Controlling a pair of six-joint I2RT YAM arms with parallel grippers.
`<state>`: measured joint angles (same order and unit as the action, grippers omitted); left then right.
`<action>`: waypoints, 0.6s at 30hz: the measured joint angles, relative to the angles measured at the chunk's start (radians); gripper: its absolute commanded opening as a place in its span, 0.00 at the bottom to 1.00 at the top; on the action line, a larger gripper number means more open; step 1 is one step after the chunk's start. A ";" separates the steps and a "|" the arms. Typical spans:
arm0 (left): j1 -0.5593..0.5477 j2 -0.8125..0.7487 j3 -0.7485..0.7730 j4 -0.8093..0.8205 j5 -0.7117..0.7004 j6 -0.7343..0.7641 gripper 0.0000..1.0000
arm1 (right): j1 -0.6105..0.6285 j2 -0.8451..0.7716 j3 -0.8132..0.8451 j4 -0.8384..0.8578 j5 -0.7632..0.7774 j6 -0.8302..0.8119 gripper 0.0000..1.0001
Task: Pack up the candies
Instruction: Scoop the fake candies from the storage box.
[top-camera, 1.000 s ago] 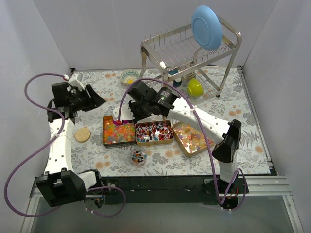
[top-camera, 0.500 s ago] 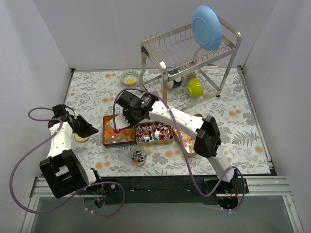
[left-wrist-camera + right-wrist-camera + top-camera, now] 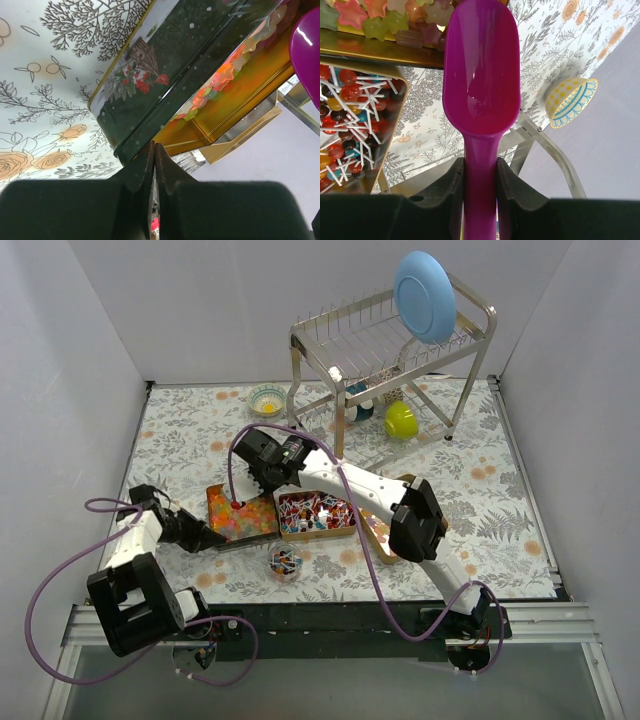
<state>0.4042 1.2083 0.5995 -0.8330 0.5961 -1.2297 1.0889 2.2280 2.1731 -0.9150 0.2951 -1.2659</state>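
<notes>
Looks down on a flower-patterned table point(image 3: 180, 430) boxed in by white walls. At far left, shows the left gripper point(image 3: 205, 537) folded low and pulled toward the near edge, no longer raised over open cloth as a second ago, and now clenched tight where it stood half open before. Sets those shut fingers point(image 3: 135, 175) against the lower corner of the gummy tin point(image 3: 215, 502); cannot tell whether a thin lip is pinched between them. Finds that tin skewed from its earlier square placing and, in the left wrist view, tipped up, baring a dark painted side wall with the orange, yellow and pink gummies point(image 3: 220, 80) banked inside. Just in front, toward the near edge, shows a small clear bowl holding a good many lollipops on white sticks. Next right, close against the gummy tin, shows the middle tin point(image 3: 316, 536) full of red, blue and white candies point(image 3: 320, 512). Above both tins, shows the right gripper point(image 3: 480, 175) grasping the handle of a purple scoop point(image 3: 481, 75), elbow folded in closer than a second ago, scoop bowl empty and its tip at the far rim of the gummy tin. Farther back, shows a dotted bowl point(image 3: 266, 399), then a wire dish rack point(image 3: 370, 335) bearing a blue plate point(image 3: 425, 295). Reads as the opening of a scooping step: tin braced or tilted from one side, scoop poised on the other, nothing yet carried toward the clear bowl.
</notes>
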 measured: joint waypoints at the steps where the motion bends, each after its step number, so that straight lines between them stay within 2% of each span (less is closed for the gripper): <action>1: -0.002 0.002 -0.001 0.000 0.003 -0.003 0.00 | 0.000 0.003 0.000 0.005 0.007 -0.003 0.01; 11: -0.024 0.064 0.016 0.033 0.058 -0.002 0.00 | 0.026 0.008 -0.068 0.097 0.110 -0.077 0.01; 12: -0.027 0.068 0.021 0.033 0.063 0.000 0.00 | 0.029 0.008 -0.076 0.109 0.122 -0.125 0.01; 18: -0.033 0.087 0.118 0.026 0.100 0.023 0.00 | 0.053 0.009 -0.113 0.154 0.175 -0.196 0.01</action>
<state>0.3714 1.2953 0.7174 -0.8074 0.6964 -1.2064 1.1419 2.2368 2.0598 -0.7605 0.4698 -1.4620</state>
